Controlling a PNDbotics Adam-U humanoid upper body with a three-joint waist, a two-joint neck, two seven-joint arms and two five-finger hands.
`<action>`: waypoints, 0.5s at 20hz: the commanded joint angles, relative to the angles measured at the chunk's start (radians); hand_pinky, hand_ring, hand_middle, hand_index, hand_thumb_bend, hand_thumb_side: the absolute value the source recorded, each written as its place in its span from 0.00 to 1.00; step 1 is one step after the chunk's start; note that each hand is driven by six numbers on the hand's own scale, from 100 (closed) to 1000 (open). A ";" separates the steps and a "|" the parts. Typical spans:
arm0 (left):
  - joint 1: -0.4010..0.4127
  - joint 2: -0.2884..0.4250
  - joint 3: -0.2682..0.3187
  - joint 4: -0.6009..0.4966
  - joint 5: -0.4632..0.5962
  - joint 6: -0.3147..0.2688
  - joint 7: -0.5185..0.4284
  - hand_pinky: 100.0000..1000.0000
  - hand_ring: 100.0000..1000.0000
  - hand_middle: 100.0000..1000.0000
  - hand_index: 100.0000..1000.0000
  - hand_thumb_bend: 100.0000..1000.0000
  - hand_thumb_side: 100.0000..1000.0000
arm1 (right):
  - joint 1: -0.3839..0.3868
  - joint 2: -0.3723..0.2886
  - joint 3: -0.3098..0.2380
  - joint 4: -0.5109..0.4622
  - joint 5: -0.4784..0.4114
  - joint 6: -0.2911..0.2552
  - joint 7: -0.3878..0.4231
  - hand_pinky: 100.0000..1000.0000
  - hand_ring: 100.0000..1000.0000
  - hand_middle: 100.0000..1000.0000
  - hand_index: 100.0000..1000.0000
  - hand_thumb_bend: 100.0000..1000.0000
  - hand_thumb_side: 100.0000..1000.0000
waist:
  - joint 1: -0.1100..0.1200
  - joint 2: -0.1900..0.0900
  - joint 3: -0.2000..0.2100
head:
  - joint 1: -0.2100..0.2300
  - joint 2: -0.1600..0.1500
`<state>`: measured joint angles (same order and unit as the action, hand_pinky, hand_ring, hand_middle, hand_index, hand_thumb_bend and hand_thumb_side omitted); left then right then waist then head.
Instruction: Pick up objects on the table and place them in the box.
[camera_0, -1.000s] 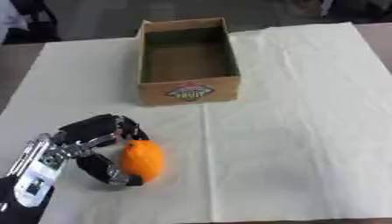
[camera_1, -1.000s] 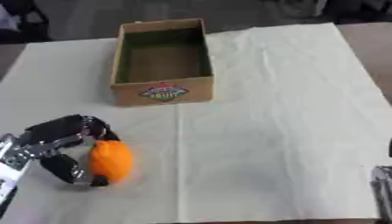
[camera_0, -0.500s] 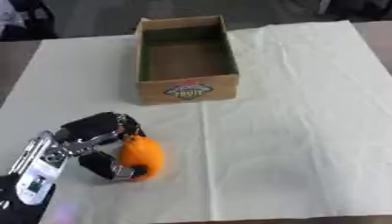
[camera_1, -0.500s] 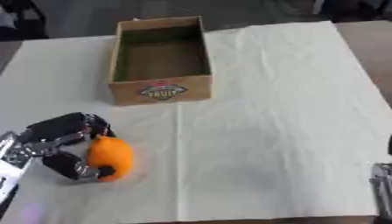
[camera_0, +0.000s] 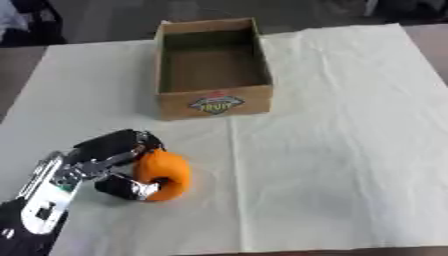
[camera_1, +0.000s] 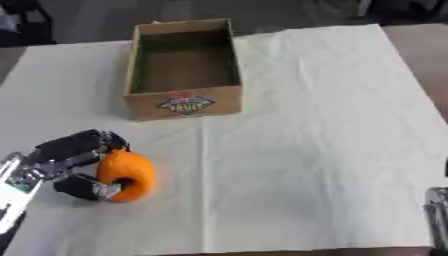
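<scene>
fingers (camera_0: 118, 142) curled round orange (camera_0: 164, 175)

Seemingly "FRUIT" on the box (camera_0: 214, 104) front label

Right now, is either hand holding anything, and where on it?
The left hand holds the orange fruit, fingers curled over its top and thumb under its near side.

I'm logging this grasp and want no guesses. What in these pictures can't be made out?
- Left hand palm side and where it meets the orange: hidden by the fruit and fingers in both eye views.
- Right hand: cut off by the right eye view's edge; absent from the left eye view.
- Box label: blurred apart from "FRUIT".
- Box floor nearest the camera: hidden by the front wall.
</scene>
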<state>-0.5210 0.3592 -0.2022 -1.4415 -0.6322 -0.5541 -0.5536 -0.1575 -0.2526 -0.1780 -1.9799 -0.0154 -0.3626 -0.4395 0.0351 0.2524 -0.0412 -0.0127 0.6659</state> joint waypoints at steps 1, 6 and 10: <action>-0.011 0.008 0.027 -0.028 0.037 -0.353 -0.353 0.30 0.44 0.35 0.60 0.00 0.39 | -0.006 -0.019 -0.007 -0.020 0.001 -0.001 -0.005 0.84 0.99 0.51 0.72 0.00 0.85 | -0.004 -0.013 0.002 | 0.000 -0.008; -0.015 0.014 0.079 -0.062 0.111 -0.353 -0.353 0.28 0.41 0.32 0.56 0.00 0.35 | -0.006 -0.018 -0.009 -0.020 0.003 -0.003 -0.008 0.84 0.99 0.51 0.72 0.00 0.85 | -0.007 -0.010 0.004 | 0.000 -0.012; -0.023 0.037 0.119 -0.084 0.177 -0.353 -0.353 0.25 0.38 0.30 0.52 0.00 0.35 | -0.008 -0.018 -0.011 -0.020 0.004 -0.002 -0.009 0.84 0.99 0.51 0.72 0.00 0.85 | -0.006 -0.007 0.006 | -0.002 -0.016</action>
<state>-0.5232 0.3648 -0.1057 -1.4974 -0.4793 -0.5539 -0.5538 -0.1579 -0.2525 -0.1810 -1.9799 -0.0154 -0.3651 -0.4451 0.0303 0.2585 -0.0361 -0.0128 0.6601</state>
